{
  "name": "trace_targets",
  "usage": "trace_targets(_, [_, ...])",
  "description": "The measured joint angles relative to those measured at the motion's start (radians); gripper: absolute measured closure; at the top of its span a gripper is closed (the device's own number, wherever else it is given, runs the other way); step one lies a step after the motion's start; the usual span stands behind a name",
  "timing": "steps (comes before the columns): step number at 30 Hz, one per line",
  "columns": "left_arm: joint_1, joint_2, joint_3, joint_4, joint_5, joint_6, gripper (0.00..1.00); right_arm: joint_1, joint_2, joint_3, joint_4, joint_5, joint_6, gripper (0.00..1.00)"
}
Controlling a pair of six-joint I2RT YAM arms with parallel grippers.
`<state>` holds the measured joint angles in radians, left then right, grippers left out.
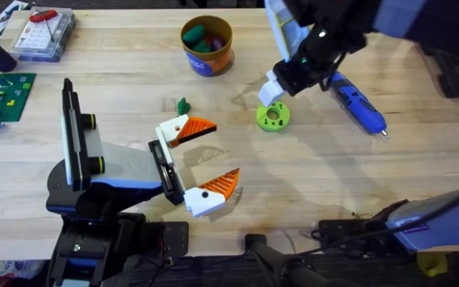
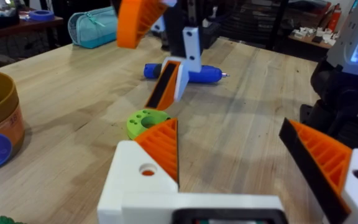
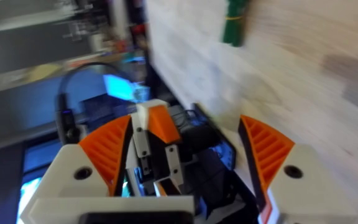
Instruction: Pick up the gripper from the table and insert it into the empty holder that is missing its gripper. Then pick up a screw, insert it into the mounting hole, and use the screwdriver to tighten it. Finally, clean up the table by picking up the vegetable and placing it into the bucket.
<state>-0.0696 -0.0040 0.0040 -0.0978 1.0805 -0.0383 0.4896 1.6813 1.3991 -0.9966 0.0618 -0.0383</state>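
The vegetable [image 1: 183,105], a tiny dark-green leafy piece, lies on the table [image 1: 118,80] below the orange bucket [image 1: 206,45] that holds toy foods. My left gripper [image 1: 223,149] is open just below and to the right of it, with nothing between its fingers. My right gripper [image 1: 281,86] hangs open just above a lime-green disc [image 1: 273,116], one finger pointing down at it in the left wrist view. The blue screwdriver [image 1: 357,102] lies to the right of the disc, bit toward the front. The holder is the finger mount on my left gripper, and small screws sit in the disc's holes.
A clear parts case [image 1: 42,32] with a red-handled tool stands at the back left. A green baseplate [image 1: 2,94] with small bricks lies at the left edge. Bare wood stretches across the right and front middle of the table.
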Motion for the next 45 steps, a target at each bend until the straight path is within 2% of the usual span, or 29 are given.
trace_targets(4, [0.0,0.004,0.001,-0.001,0.0,0.0,0.011,0.004,0.033,-0.002,0.001,0.001,0.0,0.213])
trace_targets(15, [0.0,0.004,0.002,-0.005,0.001,0.0,0.011,0.002,0.019,-0.002,-0.023,-0.041,0.016,0.213])
trace_targets(28, [0.0,0.004,0.002,-0.005,0.001,0.0,0.013,0.002,-0.147,-0.012,-0.078,-0.04,0.106,0.213])
trace_targets(40, [0.0,0.004,0.002,-0.005,0.001,0.0,0.014,0.002,-0.394,-0.265,-0.019,0.005,0.189,0.213])
trace_targets(45, [0.0,0.004,0.002,-0.005,0.001,0.0,0.014,0.002,-0.426,-0.369,0.036,-0.004,0.192,0.213])
